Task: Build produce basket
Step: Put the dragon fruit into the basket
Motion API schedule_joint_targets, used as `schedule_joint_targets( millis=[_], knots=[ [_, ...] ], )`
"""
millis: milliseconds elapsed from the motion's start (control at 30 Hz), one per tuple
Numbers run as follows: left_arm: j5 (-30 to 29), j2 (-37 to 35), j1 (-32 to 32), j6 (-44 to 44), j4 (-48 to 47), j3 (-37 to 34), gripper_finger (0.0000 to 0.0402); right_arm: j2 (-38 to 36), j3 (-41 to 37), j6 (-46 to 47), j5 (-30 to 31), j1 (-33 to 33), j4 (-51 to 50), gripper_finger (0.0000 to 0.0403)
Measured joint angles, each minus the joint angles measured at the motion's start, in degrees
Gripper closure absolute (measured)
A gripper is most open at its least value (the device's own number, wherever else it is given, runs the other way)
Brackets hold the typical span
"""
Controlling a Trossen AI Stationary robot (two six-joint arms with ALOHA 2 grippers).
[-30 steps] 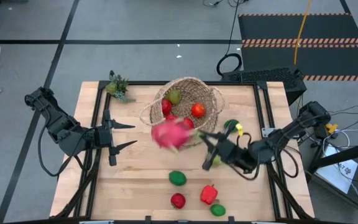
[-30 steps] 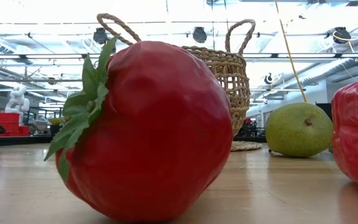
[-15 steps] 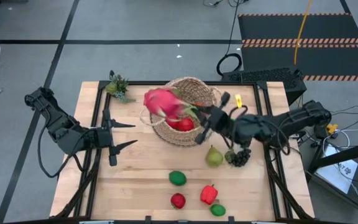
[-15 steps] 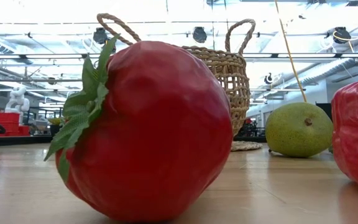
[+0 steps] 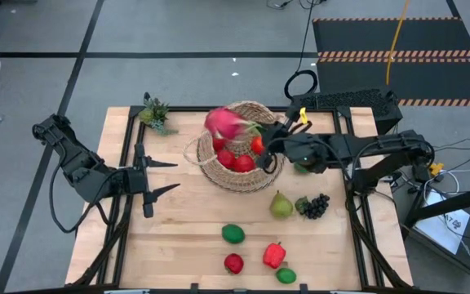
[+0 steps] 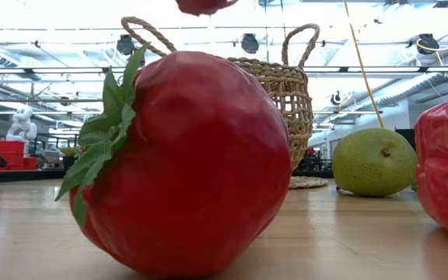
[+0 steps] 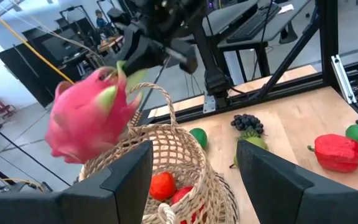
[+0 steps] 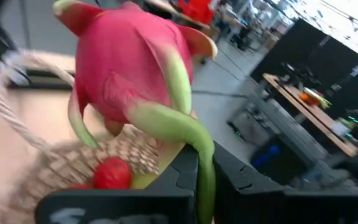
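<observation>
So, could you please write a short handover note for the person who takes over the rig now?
Right claw: shut on a green leaf of the pink dragonfruit, held above the wicker basket.
Left claw: open, empty, waiting at the table's left side.
Done: red fruits lie in the basket.
Left: release the dragonfruit, then load the pear, grapes, lime, red pepper, the tomato and the green fruit at the front edge.

The pale wooden table (image 5: 178,237) carries the wicker basket (image 5: 219,173) at its far middle, a spiky green plant (image 5: 155,113) at the far left, a pear (image 5: 281,205) beside dark grapes (image 5: 315,205) right of centre, and a lime (image 5: 233,234), tomato (image 5: 233,263), red pepper (image 5: 273,255) and second lime (image 5: 285,276) along the near edge.
</observation>
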Motion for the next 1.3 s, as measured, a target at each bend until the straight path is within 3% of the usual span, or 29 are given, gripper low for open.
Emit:
schedule_joint_targets(
  millis=[233,433,633,1300],
  knots=[
    [-0.01,0.00,0.00,0.35,-0.56,0.00,0.0167,1.16,-0.42,-3.93,1.06,-1.58,-2.45,0.0394],
    [0.00,-0.02,-0.01,0.81,-1.15,0.00,0.0167,6.34,-0.42,-10.46,9.84,-1.70,-2.86,0.0394],
    [-0.02,-0.02,-0.01,0.79,-0.79,0.00,0.0167,11.28,-0.46,-17.30,14.19,-1.60,-2.80,0.0394],
    [0.00,-0.02,0.00,-1.35,-1.56,0.00,0.0167,12.48,-0.50,-12.96,13.79,-2.46,-9.51,0.0374]
  ],
)
